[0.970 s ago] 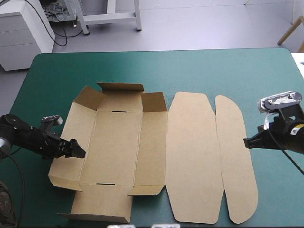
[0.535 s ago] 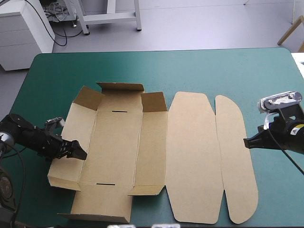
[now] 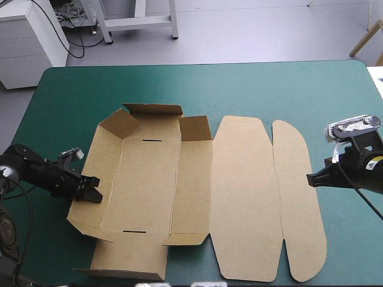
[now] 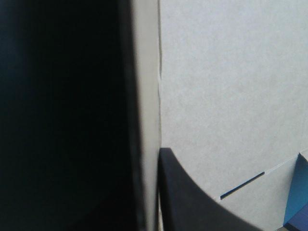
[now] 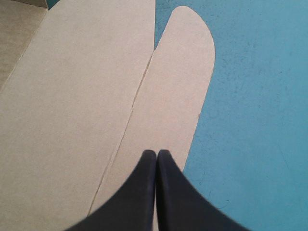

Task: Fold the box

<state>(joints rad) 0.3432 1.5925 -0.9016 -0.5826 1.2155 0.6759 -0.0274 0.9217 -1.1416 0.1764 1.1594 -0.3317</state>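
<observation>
The brown box (image 3: 149,179) lies as a cut sheet on the table, its short far flaps raised and the lid panels (image 3: 245,197) flat to the right. My left gripper (image 3: 93,194) is at the box's left wall, which tilts up off the cover. In the left wrist view the thin board edge (image 4: 150,96) runs between my left gripper's (image 4: 153,192) fingers, which are shut on it. My right gripper (image 3: 309,179) hangs shut, holding nothing, beside the rounded lid flap (image 5: 178,86), its tips (image 5: 157,159) over that flap's edge.
The teal-green cover (image 3: 239,89) shows as a wide band between the box and the table's far edge, and again to the right of the lid flap (image 5: 260,120). The box's near flap (image 3: 128,263) reaches the table's near edge.
My left gripper came down a little at the left wall's outer edge and shut on it. That wall now tilts up. The right arm has not moved.
</observation>
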